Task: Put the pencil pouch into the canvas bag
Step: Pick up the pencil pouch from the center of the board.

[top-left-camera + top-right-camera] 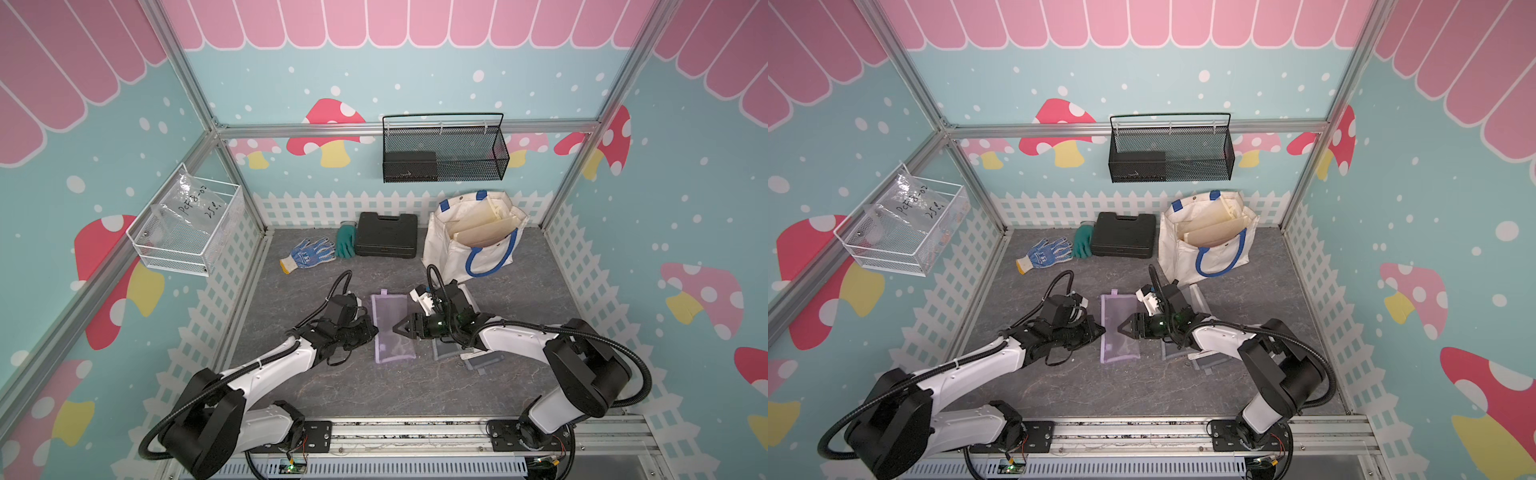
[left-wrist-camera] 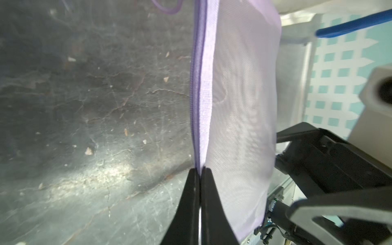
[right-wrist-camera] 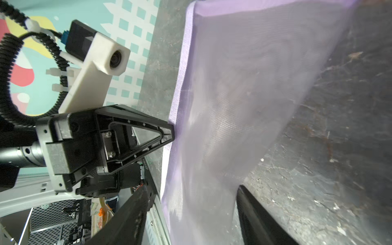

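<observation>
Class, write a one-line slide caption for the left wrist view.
Left gripper pinches the zipper edge of the lilac mesh pencil pouch; right gripper open at its far edge.

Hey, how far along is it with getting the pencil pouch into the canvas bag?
Done: the left gripper is shut on the pencil pouch at its zipper edge. In hand: the right gripper, open, straddles the opposite edge. Left: carrying the pouch into the canvas bag, standing open behind.

overhead stereo pair, wrist closeups (shared pouch (image 2: 239, 106))
</observation>
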You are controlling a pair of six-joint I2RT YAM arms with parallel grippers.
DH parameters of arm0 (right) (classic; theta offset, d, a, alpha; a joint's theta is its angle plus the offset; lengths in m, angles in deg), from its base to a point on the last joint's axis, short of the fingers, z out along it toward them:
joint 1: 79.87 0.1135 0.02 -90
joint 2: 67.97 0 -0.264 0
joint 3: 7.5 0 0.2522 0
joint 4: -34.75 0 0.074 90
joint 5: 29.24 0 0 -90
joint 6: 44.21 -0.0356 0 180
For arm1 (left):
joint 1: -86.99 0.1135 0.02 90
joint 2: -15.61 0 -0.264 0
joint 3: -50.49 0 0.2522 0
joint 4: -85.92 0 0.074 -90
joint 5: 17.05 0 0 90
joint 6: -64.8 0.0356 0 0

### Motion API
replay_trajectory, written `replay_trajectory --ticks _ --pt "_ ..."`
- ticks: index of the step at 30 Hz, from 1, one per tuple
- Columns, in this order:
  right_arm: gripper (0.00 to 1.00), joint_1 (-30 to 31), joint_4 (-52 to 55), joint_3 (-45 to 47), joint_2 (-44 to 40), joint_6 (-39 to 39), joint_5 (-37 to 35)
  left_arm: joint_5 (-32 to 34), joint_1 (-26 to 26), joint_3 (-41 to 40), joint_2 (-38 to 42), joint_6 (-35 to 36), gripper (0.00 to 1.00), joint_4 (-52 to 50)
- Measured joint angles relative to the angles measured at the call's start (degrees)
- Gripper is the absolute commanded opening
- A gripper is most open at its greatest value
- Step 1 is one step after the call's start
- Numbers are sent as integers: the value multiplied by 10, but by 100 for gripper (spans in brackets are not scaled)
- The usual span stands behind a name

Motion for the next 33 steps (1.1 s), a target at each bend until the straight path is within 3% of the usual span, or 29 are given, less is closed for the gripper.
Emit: replay_trajectory --ticks 9,26,33 --pt "72 -34 19 -43 -87 -26 6 -14 24 13 136 9 0 -37" --pt "72 -36 -9 -70 -80 -33 52 -111 26 70 163 38 0 -45" --pt "73 -36 -7 -70 -81 -33 45 -111 26 71 171 43 0 -52"
